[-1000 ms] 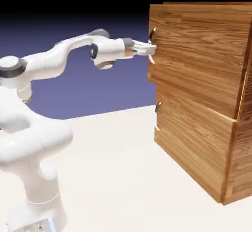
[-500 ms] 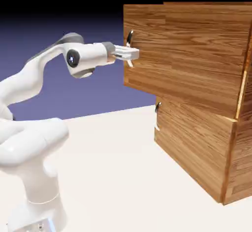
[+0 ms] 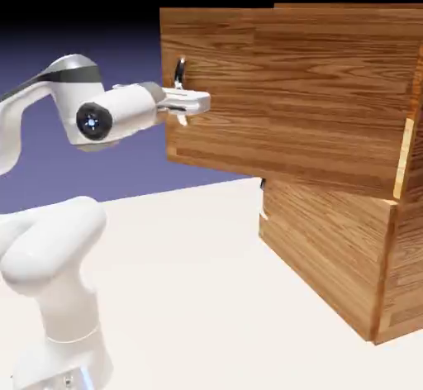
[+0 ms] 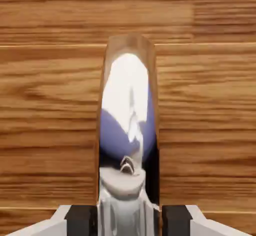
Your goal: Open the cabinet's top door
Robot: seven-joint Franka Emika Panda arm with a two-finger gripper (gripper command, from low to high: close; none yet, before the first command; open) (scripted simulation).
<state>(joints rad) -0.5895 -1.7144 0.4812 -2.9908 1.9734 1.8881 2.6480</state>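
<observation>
From the exterior view, the cabinet [image 3: 347,240] stands on the pale table [image 3: 190,297] at the picture's right, and the top door [image 3: 281,91] juts well out to the left past the lower panel [image 3: 318,248] beneath it. The white arm [image 3: 49,215] rises from the lower left and reaches level toward the door's left edge. Its gripper [image 3: 197,103] sits right at the small silver handle [image 3: 179,73], though from this side I can't quite see the contact itself.

In the hand view, wood grain fills the frame. The curved, mirror-bright handle [image 4: 127,125] runs up the middle, and the two grey fingertips [image 4: 80,221] at the bottom edge are pinched on either side of it.
</observation>
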